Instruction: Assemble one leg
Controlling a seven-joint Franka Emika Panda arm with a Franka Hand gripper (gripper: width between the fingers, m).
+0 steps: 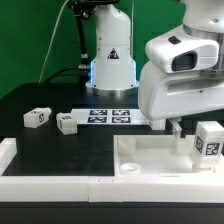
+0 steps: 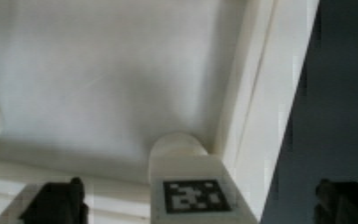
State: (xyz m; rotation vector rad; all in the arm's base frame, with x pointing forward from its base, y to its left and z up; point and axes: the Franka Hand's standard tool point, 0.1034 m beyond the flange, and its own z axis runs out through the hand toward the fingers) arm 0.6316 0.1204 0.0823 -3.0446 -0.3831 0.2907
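A leg, a small white block with a black-and-white tag, stands upright on a corner of the large white tray-like part. It also shows in the exterior view, at the tray part's right end. My gripper is open, with its dark fingers wide apart on either side of the leg and not touching it. In the exterior view one finger hangs just left of the leg. Two more legs lie on the black table at the exterior view's left.
The marker board lies flat at the table's middle, in front of the robot base. A white raised border runs along the table's front and left edges.
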